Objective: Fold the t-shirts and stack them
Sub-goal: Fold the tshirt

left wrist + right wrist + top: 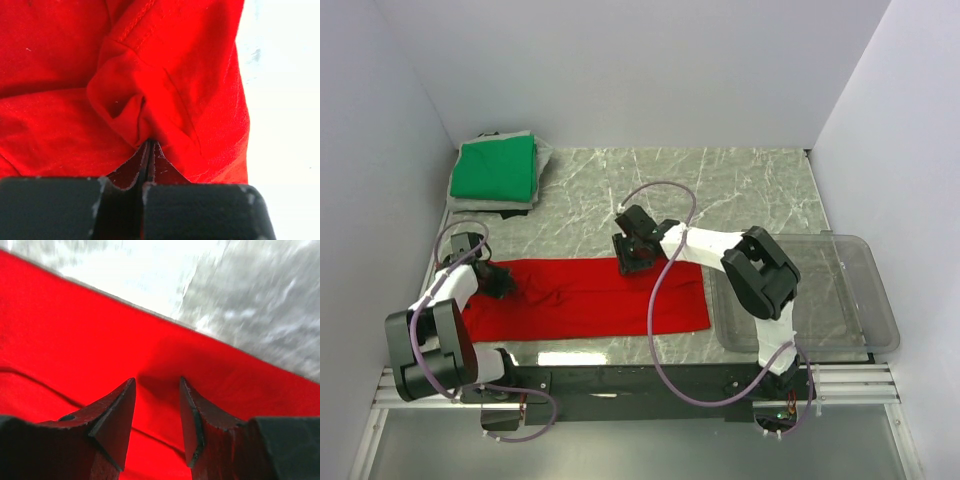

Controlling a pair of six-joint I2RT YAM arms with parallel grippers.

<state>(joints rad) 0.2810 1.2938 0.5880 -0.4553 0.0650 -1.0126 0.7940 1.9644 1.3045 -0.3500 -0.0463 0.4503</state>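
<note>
Left claw [148,146] is pinched shut on the bunched end of the limp, light red t-shirt [590,300]; right claw [156,382] gapes empty over its far edge.

The top view looks steeply down from high behind the near edge at 6 o'clock, taking in the whole marble table [740,180]. Each wrist view looks past its own fingers [115,425], very close to the red t-shirt [590,300]: left at its 9 o'clock end, right at its 12 o'clock edge. All three views share that shirt.

Marble table [740,190] bears red t-shirt [580,300], cloth pile [495,170], clear bin [850,290].
</note>
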